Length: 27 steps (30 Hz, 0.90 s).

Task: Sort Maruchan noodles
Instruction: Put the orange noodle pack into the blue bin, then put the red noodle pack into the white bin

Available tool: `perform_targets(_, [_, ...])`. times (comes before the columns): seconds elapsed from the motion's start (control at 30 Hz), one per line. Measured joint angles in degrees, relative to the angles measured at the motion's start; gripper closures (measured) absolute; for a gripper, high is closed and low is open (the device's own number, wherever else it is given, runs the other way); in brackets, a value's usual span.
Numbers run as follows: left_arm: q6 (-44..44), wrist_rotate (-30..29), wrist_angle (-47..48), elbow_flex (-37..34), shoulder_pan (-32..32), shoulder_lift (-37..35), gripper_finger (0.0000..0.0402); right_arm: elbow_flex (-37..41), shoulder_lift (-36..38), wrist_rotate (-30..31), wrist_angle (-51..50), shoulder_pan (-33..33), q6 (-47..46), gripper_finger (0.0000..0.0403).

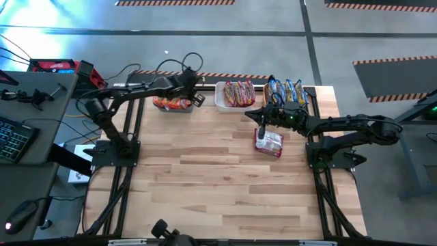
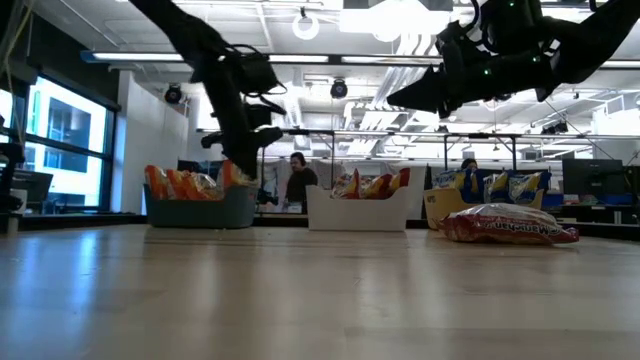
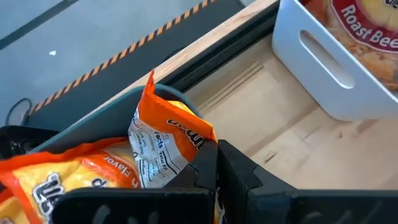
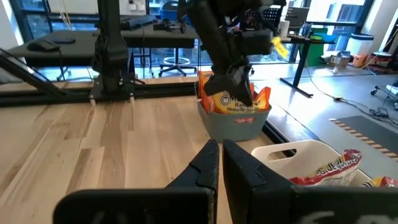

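The left tool [image 1: 193, 96] is closed at the dark-blue bin [image 1: 172, 107], pressed against an orange packet [image 3: 168, 146]; a grip cannot be confirmed. The right tool [image 1: 261, 131] is closed, empty, above the lone white-maroon packet [image 1: 269, 143] on the worktop [image 1: 218, 178]. Packets are judged light, crinkly, slippery; an edge pinch is advised. The white bin [image 1: 235, 93] and orange bin [image 1: 290, 90] stand close behind.

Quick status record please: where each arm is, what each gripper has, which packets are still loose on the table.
left gripper: shut on orange packet, over dark-blue bin
right gripper: shut, empty, above loose packet
loose packet: white-maroon, on table, the only one outside bins
white bin: red packets inside
orange bin: yellow-blue packets inside
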<state>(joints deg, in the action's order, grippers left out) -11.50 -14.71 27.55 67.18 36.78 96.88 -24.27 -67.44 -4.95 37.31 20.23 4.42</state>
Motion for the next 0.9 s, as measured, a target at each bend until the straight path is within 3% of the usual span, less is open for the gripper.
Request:
perform_targets(0.17, [-0.2, 1.5, -8.0, -6.6, 1.1, -2.0, 0.0401, 0.0, 0.0, 0.0, 0.4, 0.0, -1.0, 0.0399])
perform_targets(0.43, [-0.4, -1.9, -9.4, -9.1, 1.2, -2.1, 0.0396, 0.0, 0.0, 0.0, 0.2, 0.0, -1.6, 0.0399])
perform_targets(0.67, [3.1, -2.4, -8.2, -8.4, -0.2, -3.3, 0.0337, 0.0, 0.0, 0.0, 0.2, 0.0, -1.5, 0.0399])
perform_targets(0.9, [5.7, -2.1, -6.5, -8.2, -2.2, -9.5, 0.0264, 0.0, 0.0, 0.3, -0.3, 0.0, -1.4, 0.038])
